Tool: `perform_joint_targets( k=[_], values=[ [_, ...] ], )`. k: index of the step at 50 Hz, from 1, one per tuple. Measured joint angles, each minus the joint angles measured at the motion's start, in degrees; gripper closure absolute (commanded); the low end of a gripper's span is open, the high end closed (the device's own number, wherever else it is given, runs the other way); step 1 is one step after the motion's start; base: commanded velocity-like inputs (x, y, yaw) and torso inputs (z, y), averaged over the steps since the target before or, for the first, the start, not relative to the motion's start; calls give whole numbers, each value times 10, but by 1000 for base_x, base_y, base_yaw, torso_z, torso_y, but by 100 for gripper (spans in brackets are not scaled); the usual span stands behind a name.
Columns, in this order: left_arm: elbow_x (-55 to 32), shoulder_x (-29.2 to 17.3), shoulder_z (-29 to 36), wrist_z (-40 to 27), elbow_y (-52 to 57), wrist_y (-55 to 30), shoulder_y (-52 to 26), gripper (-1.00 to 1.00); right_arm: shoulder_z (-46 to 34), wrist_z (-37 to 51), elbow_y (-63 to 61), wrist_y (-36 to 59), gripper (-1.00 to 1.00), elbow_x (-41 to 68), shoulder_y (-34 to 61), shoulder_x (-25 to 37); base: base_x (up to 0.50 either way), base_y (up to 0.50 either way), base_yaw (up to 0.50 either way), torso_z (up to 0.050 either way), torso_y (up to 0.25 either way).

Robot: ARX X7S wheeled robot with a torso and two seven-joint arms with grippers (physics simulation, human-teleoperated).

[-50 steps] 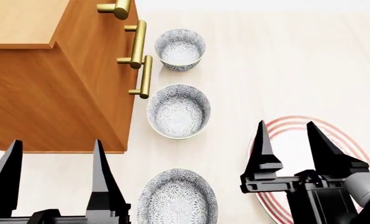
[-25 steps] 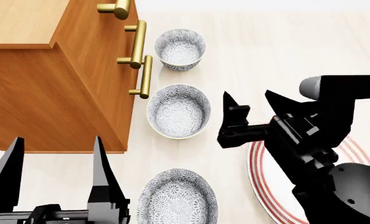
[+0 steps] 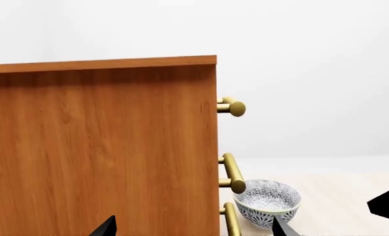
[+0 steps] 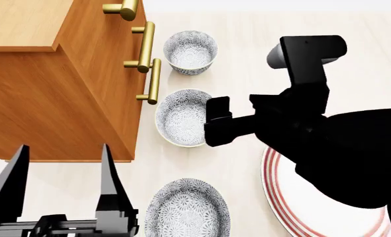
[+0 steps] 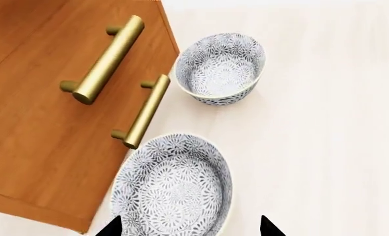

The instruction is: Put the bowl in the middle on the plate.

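The bowl point(image 4: 185, 117), middle one of a near-to-far row of three, sits upright on the pale floor just right of the wooden cabinet point(image 4: 57, 84), its mouth facing up; being round it has no long axis to speak of. Its right rim is hidden in the head view behind the right gripper point(image 4: 216, 123), whose black body covers the fingertips there. The right wrist view shows only two dark fingertips set apart at the picture's edge, spread to either side of the bowl's point(image 5: 173, 189) near part, which is cut off. The plate point(image 4: 301, 202) lies flat to the right and nearer, well apart from the bowl, and the right arm covers most of it, leaving a red-ringed arc. The far bowl point(image 4: 191, 52) stands whole beside the brass handles point(image 4: 146, 47); the near bowl point(image 4: 187, 208) is cropped at the lower edge. The left gripper point(image 4: 57, 173) hangs low at near left with its fingers spread and nothing between them. The floor is light, faintly grained wood, and the left wrist view shows a plain white wall point(image 3: 312, 73) behind the cabinet.
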Motion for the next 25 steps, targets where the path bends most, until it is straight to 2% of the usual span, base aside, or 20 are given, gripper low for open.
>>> perform_joint_targets(
  k=[11, 25],
  values=[
    [0, 0, 1, 1, 0, -4, -1, -100, -44, 15, 73, 12, -100, 46, 52, -17, 0, 0, 0, 0, 0],
    [0, 0, 2, 2, 0, -5, -2, -100, -72, -19, 155, 26, -100, 16, 79, -39, 0, 0, 0, 0, 0]
  ],
)
